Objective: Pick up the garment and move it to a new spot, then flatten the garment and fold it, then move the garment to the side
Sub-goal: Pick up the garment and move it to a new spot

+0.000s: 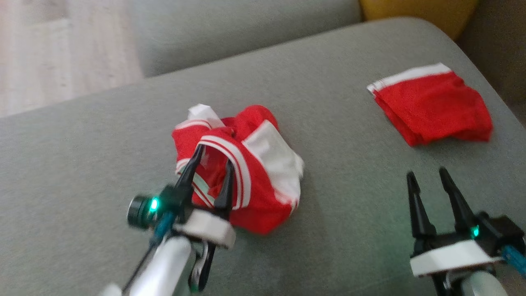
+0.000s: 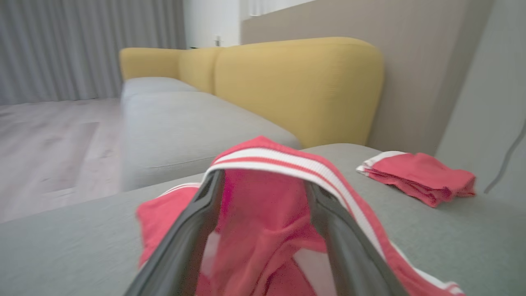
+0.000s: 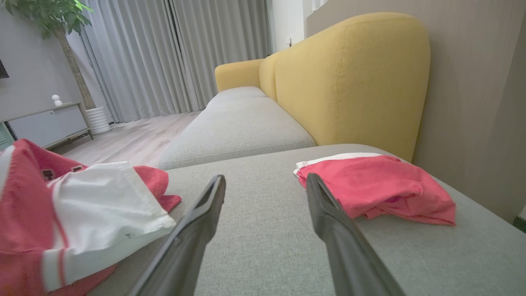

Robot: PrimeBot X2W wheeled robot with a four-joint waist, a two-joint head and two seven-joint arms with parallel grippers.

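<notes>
The garment (image 1: 263,164) is a crumpled heap of red cloth with white panels and white stripes, lying mid-cushion on the grey sofa seat (image 1: 337,78). My left gripper (image 1: 213,158) stands open at its near side, fingers spread inside the folds. In the left wrist view the striped band of the garment (image 2: 283,162) drapes across both tips of the left gripper (image 2: 263,181). My right gripper (image 1: 426,172) is open and empty above bare cushion, well right of the heap. The right wrist view has the garment (image 3: 94,201) at the left, apart from the right gripper (image 3: 265,177).
A second red garment (image 1: 435,107) with a white band lies folded at the cushion's far right (image 3: 378,185). A yellow backrest (image 3: 349,74) rises behind it. Another grey seat (image 2: 185,123) and pale wood floor (image 1: 49,49) lie beyond the far-left edge.
</notes>
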